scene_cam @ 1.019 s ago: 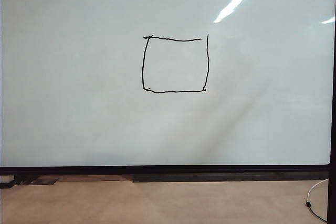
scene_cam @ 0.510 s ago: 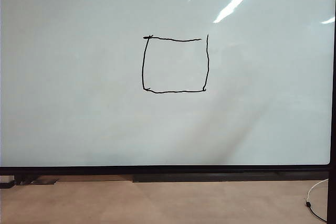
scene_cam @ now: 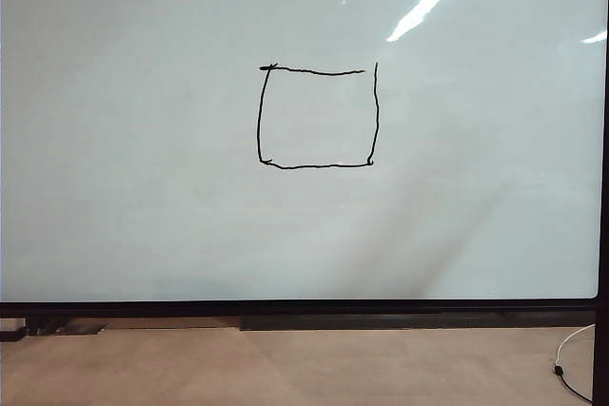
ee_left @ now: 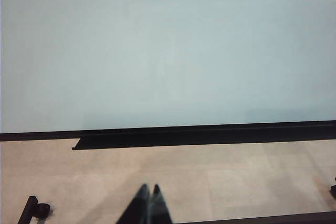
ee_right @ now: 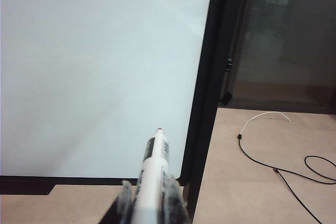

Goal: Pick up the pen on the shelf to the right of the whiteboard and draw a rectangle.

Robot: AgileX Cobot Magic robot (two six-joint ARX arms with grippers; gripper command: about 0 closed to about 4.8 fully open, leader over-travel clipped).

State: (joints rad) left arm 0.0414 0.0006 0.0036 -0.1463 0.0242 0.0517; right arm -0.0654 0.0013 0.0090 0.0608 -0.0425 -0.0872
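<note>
The whiteboard (scene_cam: 143, 187) fills the exterior view, and on it is the rectangle (scene_cam: 318, 117), a wobbly black outline with a small gap at its upper right corner. Neither arm shows in that view. In the right wrist view my right gripper (ee_right: 151, 188) is shut on the pen (ee_right: 153, 169), a white barrel with black print whose tip points toward the whiteboard (ee_right: 94, 72) near its lower right corner and stands off it. In the left wrist view my left gripper (ee_left: 149, 188) is shut and holds nothing, low before the whiteboard (ee_left: 168, 51).
The board's black frame (ee_right: 206, 82) and a black ledge (ee_left: 199, 136) run along its edges. A black cable (ee_right: 283, 174) with a white lead lies on the beige floor to the right. A dark glass partition (ee_right: 286, 35) stands behind.
Nothing differs on the board; the rectangle is the same in all exterior frames, and no arm enters that view.
</note>
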